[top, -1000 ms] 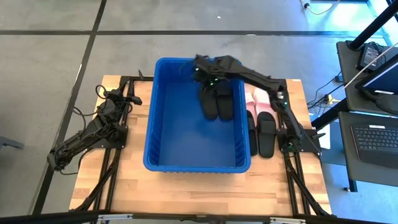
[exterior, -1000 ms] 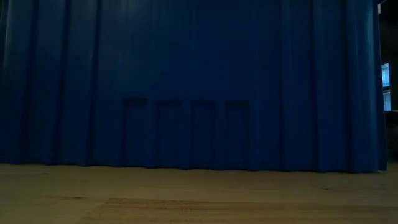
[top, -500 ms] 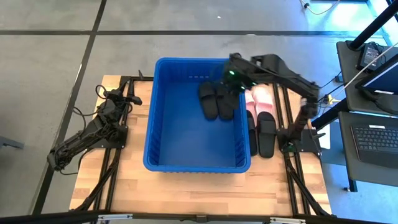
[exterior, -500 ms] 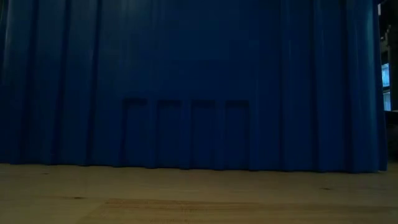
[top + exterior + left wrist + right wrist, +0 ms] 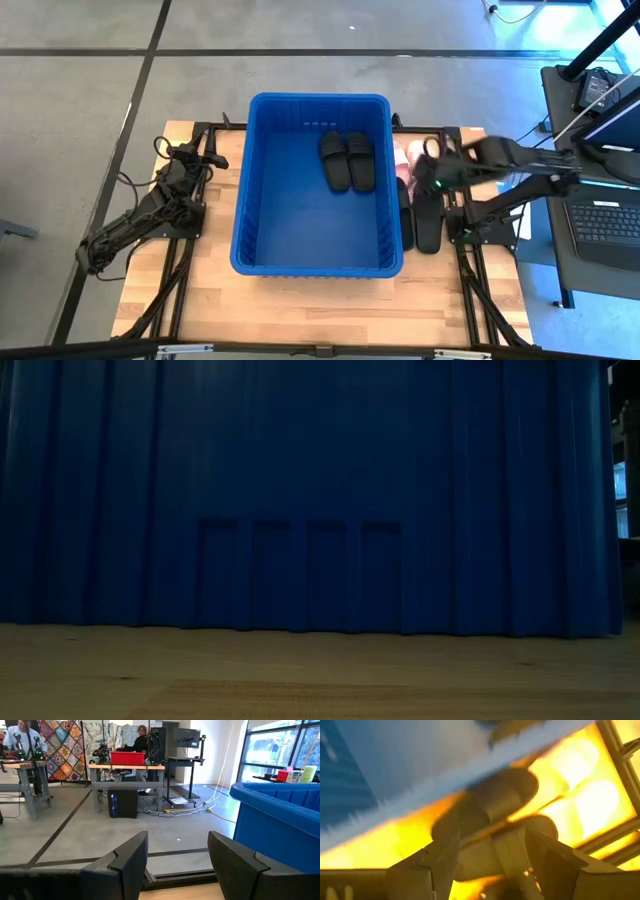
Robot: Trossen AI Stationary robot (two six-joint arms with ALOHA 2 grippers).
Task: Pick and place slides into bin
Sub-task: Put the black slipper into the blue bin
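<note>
Done: you have two matte black slides [image 5: 348, 160] lying in the deep blue plastic bin [image 5: 258, 190].
Left: two black [image 5: 422, 218] and two pale pink slides [image 5: 414, 157] beside it.
Right gripper [image 5: 428, 183]: over those, spread, empty.
Left gripper [image 5: 177, 862]: parked, spread, empty.

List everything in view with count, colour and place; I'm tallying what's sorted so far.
Bin: one, blue, centre of the table.
Black slides in the bin: two, side by side at its far right corner.
Pink slides: two, on the table just right of the bin, far end, partly under the right arm.
Black slides on the table: two, right of the bin, nearer than the pink pair; one lies against the bin wall.
Table: one, light wood on a black frame.
Desks, monitors and people: background of the left wrist view, not countable.
Left gripper: open, empty, parked at the table's left edge.
Right gripper: open, empty, above the slides right of the bin.
</note>
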